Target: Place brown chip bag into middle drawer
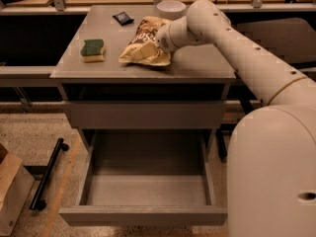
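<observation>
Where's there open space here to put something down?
The middle drawer has a bare floor. On the tabletop, the front right corner beside the brown chip bag is free. The back is crowded: black packet, white bowl, and the gripper at the bag's right edge.
</observation>
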You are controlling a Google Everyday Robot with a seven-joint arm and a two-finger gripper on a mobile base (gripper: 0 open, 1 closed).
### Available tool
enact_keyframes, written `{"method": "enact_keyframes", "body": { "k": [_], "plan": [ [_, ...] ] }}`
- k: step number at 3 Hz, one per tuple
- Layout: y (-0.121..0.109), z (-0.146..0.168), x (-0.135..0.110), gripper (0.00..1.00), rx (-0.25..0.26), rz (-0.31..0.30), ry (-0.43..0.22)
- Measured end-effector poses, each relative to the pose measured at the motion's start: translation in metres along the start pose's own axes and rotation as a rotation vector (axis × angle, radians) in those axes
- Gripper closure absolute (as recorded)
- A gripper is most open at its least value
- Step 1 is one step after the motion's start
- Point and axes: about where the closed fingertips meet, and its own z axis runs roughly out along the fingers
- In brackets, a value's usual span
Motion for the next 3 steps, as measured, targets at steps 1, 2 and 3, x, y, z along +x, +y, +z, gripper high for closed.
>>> {"method": "enact_keyframes", "body": {
  "k": [1, 2, 3],
  "plan": [
    [0.005, -0.014, -0.009, 0.65, 0.017, -0.007, -0.035],
    [0.013, -0.037, -0.023, 0.87, 0.034, -0.022, -0.087],
    [0.025, -0.069, -0.039, 1.0, 0.022, -0.026, -0.132]
  ]
}}
